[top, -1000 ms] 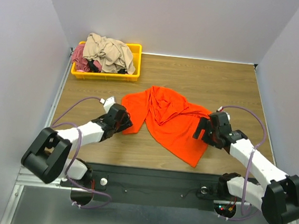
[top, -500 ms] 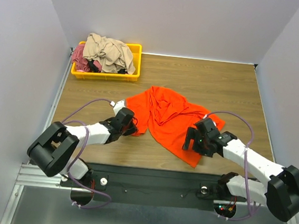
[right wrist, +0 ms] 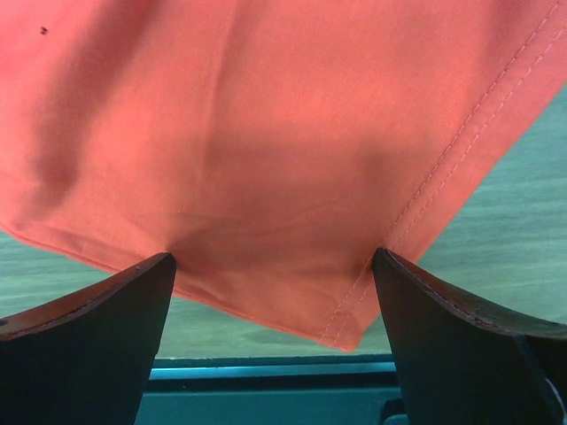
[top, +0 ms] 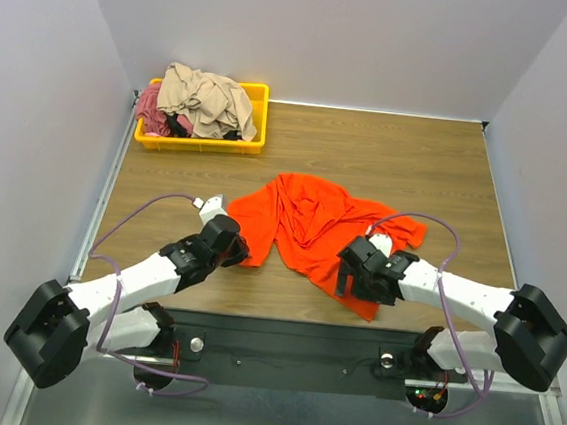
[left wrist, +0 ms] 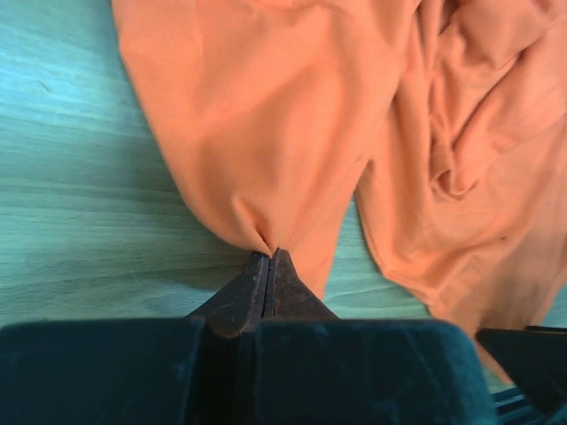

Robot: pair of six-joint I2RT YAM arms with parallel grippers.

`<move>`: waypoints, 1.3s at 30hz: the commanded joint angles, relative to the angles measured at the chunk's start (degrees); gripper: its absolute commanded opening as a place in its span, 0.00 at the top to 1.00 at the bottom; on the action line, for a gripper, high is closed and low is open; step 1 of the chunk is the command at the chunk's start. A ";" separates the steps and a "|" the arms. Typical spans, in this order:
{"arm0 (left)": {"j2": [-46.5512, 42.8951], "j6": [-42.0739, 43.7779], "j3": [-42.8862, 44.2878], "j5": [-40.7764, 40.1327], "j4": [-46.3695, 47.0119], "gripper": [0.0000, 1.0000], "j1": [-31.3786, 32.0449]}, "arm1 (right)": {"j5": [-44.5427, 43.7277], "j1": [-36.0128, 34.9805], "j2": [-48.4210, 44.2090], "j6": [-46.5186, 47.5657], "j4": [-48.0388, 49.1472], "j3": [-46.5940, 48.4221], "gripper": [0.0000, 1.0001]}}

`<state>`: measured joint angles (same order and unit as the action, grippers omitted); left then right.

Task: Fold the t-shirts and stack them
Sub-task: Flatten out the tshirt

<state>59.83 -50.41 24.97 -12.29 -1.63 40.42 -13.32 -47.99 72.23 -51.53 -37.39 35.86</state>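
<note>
**Orange shirt caught by one hand, its corner waiting between the other's fingers**

A crumpled orange-red t-shirt (top: 308, 220) lies on a wooden desk (top: 390, 152), just ahead of two robot arms that reach in from the near edge.

The left hand (left wrist: 269, 255) has its fingers pressed together, pinching a small pucker of the shirt's edge right at the fingertips. From there the cloth fans out ahead of this hand and off to its right.

The right hand (right wrist: 275, 266) is spread wide and low over the desk. The shirt's near corner, with its stitched hem, lies in the gap between the two fingers. Neither finger grips it. The rest of the shirt stretches ahead of this hand and to its left.

So the shirt's long axis runs roughly from one hand to the other, bunched in the middle. The right hand is the one that looks ready to act: closing on that corner would likely let both arms pull the shirt flat.

Far ahead of the left hand, a yellow tray (top: 200, 145) holds a beige shirt (top: 206, 100) and a pink shirt (top: 149, 109) in a heap.
</note>
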 commanded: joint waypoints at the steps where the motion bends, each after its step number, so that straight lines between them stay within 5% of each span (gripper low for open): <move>1: -2.70 0.58 -0.45 -3.17 -4.08 1.00 0.18 | -0.65 -2.72 1.25 -4.81 -7.25 0.17 0.01; 22: -6.13 -1.27 -0.10 -3.79 -5.32 1.00 0.27 | 1.29 -4.22 -0.17 -5.68 -10.43 -2.98 0.02; 25: -5.87 -1.09 0.34 -3.70 -5.05 1.00 0.18 | 0.40 -4.22 2.30 -6.30 -7.10 -3.16 0.12; 29: -6.92 -1.00 1.48 -3.88 -5.05 1.00 0.18 | -2.92 -4.22 2.66 -7.18 -5.86 -1.15 0.61; 31: -7.88 -0.21 2.97 -4.58 -5.23 1.00 0.27 | -4.43 -4.22 1.08 -6.83 -5.94 0.69 0.67; 35: -12.01 1.45 8.06 -6.94 -6.19 1.00 0.27 | -10.56 -4.22 -6.72 -5.52 -7.08 5.87 1.00; 39: -15.88 3.03 14.30 -10.89 -6.20 1.00 0.27 | -18.04 -4.13 -13.32 -2.19 -8.58 14.31 0.99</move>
<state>48.38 -49.82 31.18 -17.10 -9.45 40.45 -20.16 -51.94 65.52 -56.47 -46.54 40.69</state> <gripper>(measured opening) 0.018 0.034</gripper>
